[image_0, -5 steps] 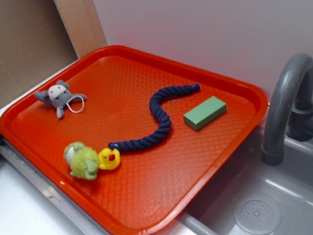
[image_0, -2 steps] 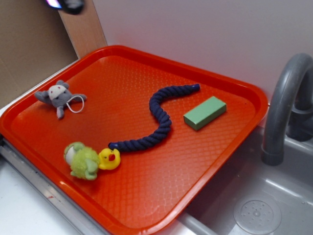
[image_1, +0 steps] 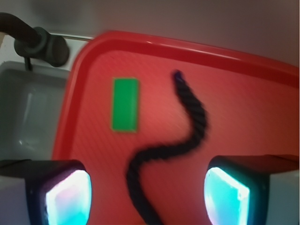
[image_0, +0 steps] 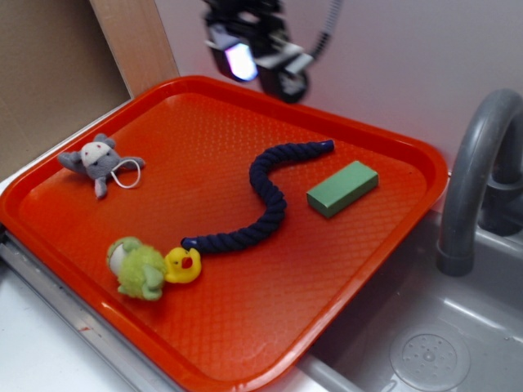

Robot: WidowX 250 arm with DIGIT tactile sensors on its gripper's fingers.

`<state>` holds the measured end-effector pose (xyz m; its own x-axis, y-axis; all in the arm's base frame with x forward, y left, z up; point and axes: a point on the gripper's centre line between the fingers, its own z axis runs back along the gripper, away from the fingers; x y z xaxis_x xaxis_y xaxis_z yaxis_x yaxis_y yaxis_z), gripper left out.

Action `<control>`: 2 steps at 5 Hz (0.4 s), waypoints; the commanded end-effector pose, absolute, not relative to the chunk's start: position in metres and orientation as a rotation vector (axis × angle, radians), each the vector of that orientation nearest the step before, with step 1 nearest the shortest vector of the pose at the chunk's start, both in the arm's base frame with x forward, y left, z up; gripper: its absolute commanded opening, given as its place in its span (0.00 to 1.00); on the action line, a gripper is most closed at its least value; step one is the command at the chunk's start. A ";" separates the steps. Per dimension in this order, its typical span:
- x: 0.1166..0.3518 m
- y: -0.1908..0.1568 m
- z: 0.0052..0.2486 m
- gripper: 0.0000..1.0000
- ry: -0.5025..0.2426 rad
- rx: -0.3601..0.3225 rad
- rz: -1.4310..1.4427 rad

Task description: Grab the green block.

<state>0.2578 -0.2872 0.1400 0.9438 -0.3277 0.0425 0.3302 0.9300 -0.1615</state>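
The green block (image_0: 342, 188) lies flat on the red tray (image_0: 384, 253), at its right side beside the dark blue rope (image_0: 261, 200). In the wrist view the green block (image_1: 125, 104) is at the upper left, well ahead of the fingers. My gripper (image_0: 261, 69) hovers high over the tray's back edge, up and to the left of the block, not touching anything. It is open: its two glowing pads (image_1: 68, 197) stand far apart with only tray and rope between them.
A grey plush mouse (image_0: 100, 161) lies at the tray's left. A fuzzy lime-green plush with a yellow duck (image_0: 151, 268) sits near the front. A grey sink (image_0: 433, 343) and faucet (image_0: 470, 180) stand right of the tray. A wall runs behind.
My gripper has come into view from the upper left and moved right, now above the tray's back edge. The objects on the tray have not moved.
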 end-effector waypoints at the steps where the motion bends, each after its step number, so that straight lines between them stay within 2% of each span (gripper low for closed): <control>1: 0.271 -0.321 0.118 1.00 0.029 -0.104 -0.317; 2: 0.272 -0.327 0.095 1.00 0.071 -0.050 -0.332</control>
